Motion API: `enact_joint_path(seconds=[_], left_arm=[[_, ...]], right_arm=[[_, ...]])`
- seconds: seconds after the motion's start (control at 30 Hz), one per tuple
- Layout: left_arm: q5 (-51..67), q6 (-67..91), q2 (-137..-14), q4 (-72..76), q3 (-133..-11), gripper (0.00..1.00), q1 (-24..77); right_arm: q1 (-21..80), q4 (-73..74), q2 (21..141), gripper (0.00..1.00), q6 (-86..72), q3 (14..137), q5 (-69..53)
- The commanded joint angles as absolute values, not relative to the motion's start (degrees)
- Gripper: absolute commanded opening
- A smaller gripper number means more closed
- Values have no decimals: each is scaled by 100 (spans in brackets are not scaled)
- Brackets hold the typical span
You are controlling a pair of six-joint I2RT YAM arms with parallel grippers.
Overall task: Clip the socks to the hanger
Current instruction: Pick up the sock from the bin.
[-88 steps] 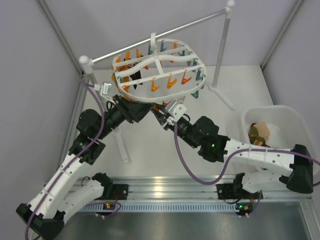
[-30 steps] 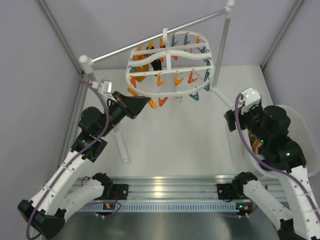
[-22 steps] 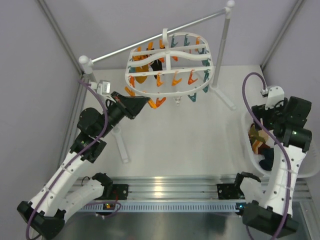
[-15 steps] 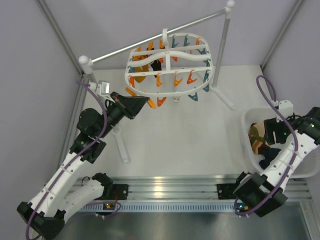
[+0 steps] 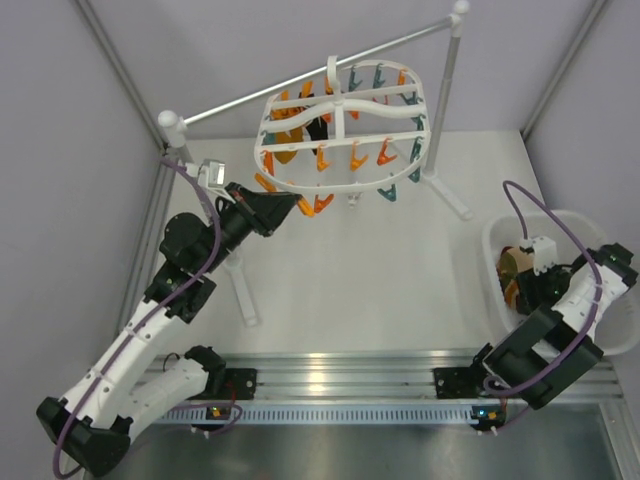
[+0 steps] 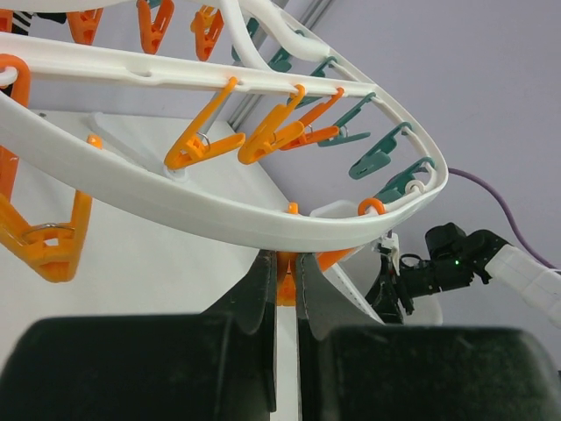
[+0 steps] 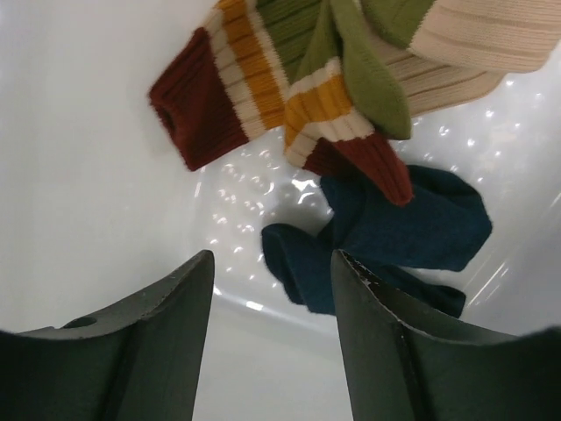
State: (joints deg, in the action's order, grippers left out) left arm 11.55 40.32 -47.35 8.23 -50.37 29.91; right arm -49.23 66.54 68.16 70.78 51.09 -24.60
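**Sock-clipping task, early stage.**
We see the left gripper pinching an orange peg on the hanger; the right gripper gapes above the socks, unclipped in the bin.

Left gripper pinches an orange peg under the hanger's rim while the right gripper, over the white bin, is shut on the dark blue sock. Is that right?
Not quite. The right wrist view shows the right gripper open and empty above the dark blue sock in the white bin. The left gripper does pinch an orange peg under the hanger's rim.
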Motion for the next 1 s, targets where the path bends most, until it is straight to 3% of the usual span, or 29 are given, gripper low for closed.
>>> enact_joint_path(seconds=[0.0, 0.57, 0.8, 0.97], left_arm=[[1116, 3973, -4825, 1143, -5185, 0, 2953], [1072, 3832, -4887, 1090, -5247, 0, 2953], [1020, 3771, -4825, 1020, -5256, 0, 2953], [1028, 3797, -4790, 1072, -5221, 0, 2953]], right_arm=[[-4948, 5582, 6890, 55, 7137, 5028, -2496], [-4272, 4606, 7699, 44, 6408, 5071, -2409], [-4210, 4623, 7936, 23, 6345, 5185, -2022], [-4219, 4764, 7919, 23, 6469, 5177, -1872]])
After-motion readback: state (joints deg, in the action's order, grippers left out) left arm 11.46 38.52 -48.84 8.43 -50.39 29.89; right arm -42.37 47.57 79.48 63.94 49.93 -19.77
